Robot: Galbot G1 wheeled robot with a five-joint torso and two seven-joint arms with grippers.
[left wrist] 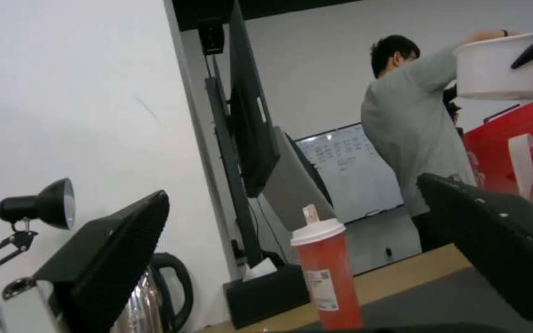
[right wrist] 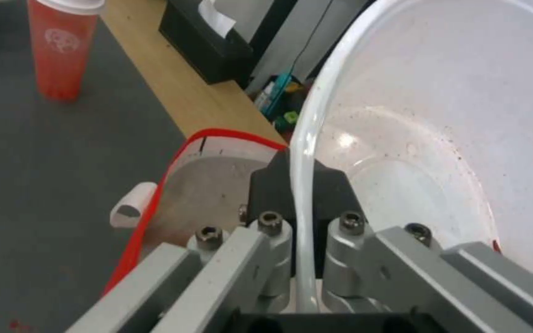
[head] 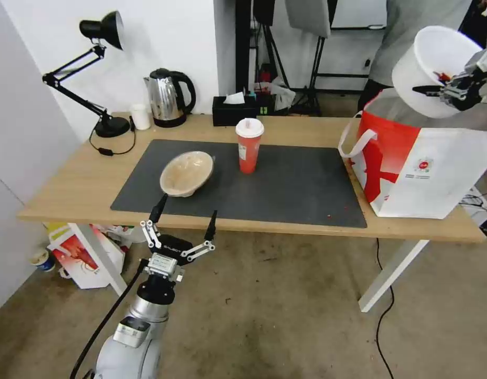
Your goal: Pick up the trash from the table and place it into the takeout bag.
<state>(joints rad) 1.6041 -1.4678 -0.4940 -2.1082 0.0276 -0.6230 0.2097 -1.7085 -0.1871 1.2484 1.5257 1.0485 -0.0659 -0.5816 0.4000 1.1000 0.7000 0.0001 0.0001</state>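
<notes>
We've got the right tool [head: 447, 90] clamped on the rim of the big white round bowl [head: 430, 68], tilted above the red-and-white takeout bag [head: 411, 163]; next we need to lower and release; left tool [head: 184, 221] spread wide, idle off the tabletop [head: 85, 179].

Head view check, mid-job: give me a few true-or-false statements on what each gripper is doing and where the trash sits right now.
1. The right gripper is shut on the rim of the big white bowl, held tilted above the takeout bag. True.
2. The left gripper is shut on the beige bowl. False: it is open, at the table's near edge, apart from the bowl.
3. The red cup stands upright on the dark mat. True.
4. The red cup has no lid. False: a white lid is on it.
5. The beige bowl already lies in the takeout bag. False: it rests on the mat beside the cup.
</notes>
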